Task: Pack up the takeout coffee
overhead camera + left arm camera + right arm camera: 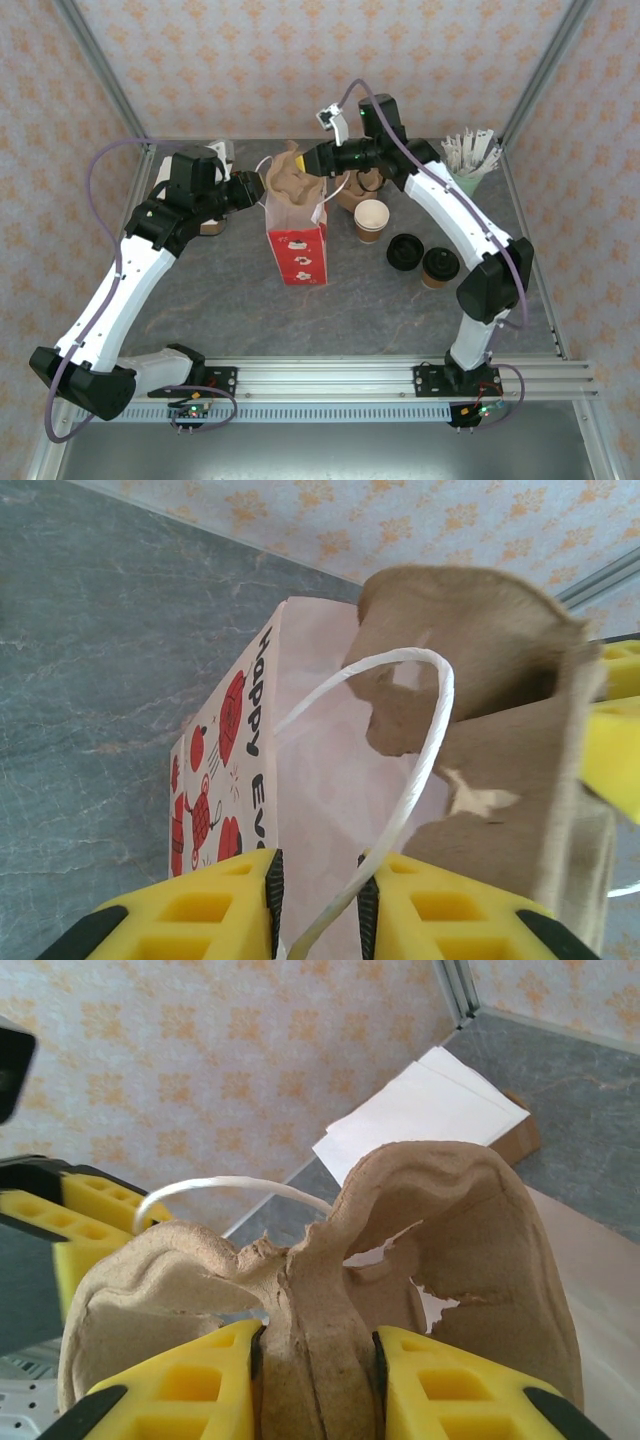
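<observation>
The red-and-white bag (297, 243) stands upright mid-table, with a brown moulded-pulp cup tray (290, 183) sticking out of its top. My right gripper (318, 160) is shut on the tray's central ridge (318, 1345) from the far right. My left gripper (257, 190) is at the bag's left top edge. Its jaws (318, 880) stand apart, and the bag's white cord handle (425, 740) runs between them, lying against the right pad. The takeout coffee (371, 221), a small open paper cup, stands on the table right of the bag, untouched.
A loose black lid (405, 251) and a black-lidded cup (440, 267) sit right of the coffee. The mint-green cup of wrapped sticks (470, 165) stands in the back right corner. White napkins (420, 1110) lie at the back left. More pulp trays (352, 192) are behind the coffee.
</observation>
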{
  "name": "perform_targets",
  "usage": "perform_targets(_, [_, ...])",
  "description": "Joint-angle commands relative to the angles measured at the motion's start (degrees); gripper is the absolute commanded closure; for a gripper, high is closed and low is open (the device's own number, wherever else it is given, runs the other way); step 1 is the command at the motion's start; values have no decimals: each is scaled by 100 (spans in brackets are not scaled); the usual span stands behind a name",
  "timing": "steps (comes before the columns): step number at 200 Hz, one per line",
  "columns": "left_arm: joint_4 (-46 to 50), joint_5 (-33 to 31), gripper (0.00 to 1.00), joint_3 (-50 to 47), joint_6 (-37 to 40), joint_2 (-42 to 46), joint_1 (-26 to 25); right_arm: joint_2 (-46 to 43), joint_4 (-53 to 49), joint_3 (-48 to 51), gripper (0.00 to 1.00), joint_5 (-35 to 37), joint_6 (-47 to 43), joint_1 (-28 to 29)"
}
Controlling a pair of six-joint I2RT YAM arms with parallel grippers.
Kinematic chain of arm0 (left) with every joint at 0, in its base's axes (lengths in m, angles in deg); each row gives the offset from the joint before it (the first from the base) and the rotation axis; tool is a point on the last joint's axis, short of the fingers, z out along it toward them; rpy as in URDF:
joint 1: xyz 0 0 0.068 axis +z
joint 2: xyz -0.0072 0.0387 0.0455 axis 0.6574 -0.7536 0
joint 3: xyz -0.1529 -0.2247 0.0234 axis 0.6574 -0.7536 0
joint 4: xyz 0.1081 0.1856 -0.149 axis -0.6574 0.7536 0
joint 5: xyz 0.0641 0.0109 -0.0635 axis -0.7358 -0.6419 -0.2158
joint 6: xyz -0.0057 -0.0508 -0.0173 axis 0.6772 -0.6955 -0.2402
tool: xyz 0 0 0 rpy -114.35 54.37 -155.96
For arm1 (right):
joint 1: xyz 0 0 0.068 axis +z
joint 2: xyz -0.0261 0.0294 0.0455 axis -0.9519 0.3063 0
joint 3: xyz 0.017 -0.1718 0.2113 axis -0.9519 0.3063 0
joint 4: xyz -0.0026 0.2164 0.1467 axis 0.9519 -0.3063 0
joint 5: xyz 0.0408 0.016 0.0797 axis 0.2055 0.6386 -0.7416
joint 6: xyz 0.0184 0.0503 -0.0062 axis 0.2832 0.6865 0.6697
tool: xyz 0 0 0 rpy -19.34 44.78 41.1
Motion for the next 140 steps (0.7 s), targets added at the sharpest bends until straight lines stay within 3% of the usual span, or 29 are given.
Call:
perform_targets(1, [-223,-3,73,-74,-76,129,49,126,-403,-344,72,238,-398,100])
perform_targets(56, [-291,229,75,-28,-112,126,57,567,-1706,-1160,71,1063,-1290,319])
perform_targets(140, [-252,181,76,-10,-164,136,76,639,-2346,-1255,70,1876,-2411,642])
